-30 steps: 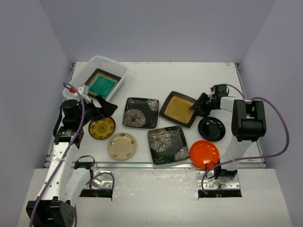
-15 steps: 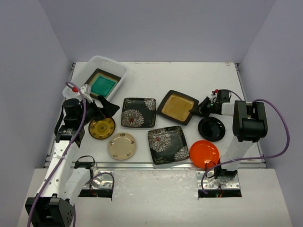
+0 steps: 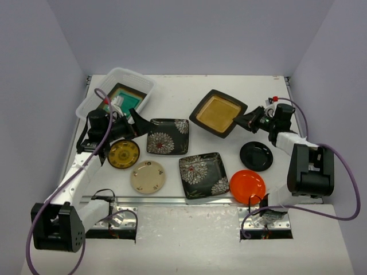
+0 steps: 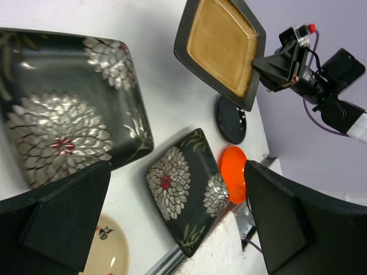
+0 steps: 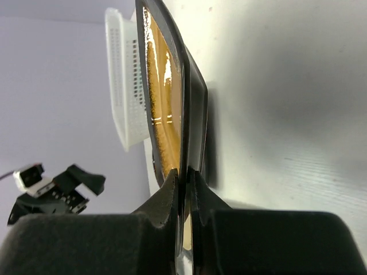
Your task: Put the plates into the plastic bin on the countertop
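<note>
My right gripper [image 3: 245, 122] is shut on the rim of the amber square plate [image 3: 217, 113] and holds it lifted above the countertop [image 3: 229, 89]; the right wrist view shows the plate edge-on [image 5: 172, 97] between the fingers. The plastic bin [image 3: 97, 95] stands at the back left with the teal plate [image 3: 127, 97] inside. My left gripper [image 3: 133, 127] is open and empty, just right of the bin, above the yellow patterned plate [image 3: 123, 153]. On the counter lie two black flowered plates [image 3: 169, 136] [image 3: 203, 175], a cream plate [image 3: 148, 176], an orange plate [image 3: 247, 186] and a black round plate [image 3: 256, 156].
Pale lilac walls enclose the counter on three sides. A metal edge [image 3: 172, 200] runs along the front. The right arm's purple cable [image 3: 344, 166] loops at the right side.
My right gripper has lifted the amber plate off the counter and carried it up and back. My left arm has moved away from the bin to the right and turned a little.
</note>
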`<state>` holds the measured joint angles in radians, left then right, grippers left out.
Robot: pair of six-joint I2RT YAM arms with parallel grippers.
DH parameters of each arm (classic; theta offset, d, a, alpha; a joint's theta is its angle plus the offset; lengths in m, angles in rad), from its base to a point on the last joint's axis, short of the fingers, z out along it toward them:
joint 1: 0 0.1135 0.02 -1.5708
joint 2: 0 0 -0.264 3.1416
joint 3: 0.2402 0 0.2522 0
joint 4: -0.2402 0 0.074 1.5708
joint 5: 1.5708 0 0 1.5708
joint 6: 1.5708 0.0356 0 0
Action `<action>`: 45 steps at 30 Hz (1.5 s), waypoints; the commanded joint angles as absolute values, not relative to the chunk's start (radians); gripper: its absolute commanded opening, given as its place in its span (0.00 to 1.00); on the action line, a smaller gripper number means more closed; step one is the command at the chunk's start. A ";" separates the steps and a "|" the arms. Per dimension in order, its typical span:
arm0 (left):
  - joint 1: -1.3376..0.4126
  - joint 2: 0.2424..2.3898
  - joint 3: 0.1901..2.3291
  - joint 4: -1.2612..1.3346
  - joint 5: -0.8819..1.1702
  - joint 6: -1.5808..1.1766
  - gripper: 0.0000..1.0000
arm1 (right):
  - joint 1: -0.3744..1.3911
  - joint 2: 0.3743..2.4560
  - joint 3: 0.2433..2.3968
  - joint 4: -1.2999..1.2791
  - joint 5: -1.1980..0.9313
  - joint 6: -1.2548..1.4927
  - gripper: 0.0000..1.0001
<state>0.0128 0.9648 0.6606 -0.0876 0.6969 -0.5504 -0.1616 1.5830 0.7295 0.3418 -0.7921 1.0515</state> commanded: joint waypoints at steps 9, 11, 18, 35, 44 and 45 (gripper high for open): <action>-0.231 1.372 0.995 0.088 0.724 -0.562 1.00 | -0.124 1.409 0.741 0.483 -1.183 1.083 0.00; -0.242 1.420 1.038 0.082 0.746 -0.544 1.00 | -0.119 1.394 0.757 0.457 -1.208 1.065 0.00; -0.282 1.582 1.182 0.035 0.860 -0.485 0.86 | -0.062 1.368 0.830 0.310 -1.267 0.957 0.00; -0.280 1.512 1.140 0.138 0.803 -0.667 0.00 | -0.058 1.397 0.834 0.317 -1.222 0.978 0.56; 0.059 1.331 1.117 0.114 0.650 -0.972 0.00 | -0.075 1.352 0.911 -0.132 -0.953 0.715 0.99; 0.101 1.328 1.125 0.079 0.621 -0.974 0.00 | -0.075 1.333 0.908 -0.156 -0.928 0.703 0.99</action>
<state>-0.0611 1.4365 1.0711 -0.0005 0.7068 -0.8086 -0.0663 1.4072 0.8681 0.0218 -1.0736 0.8271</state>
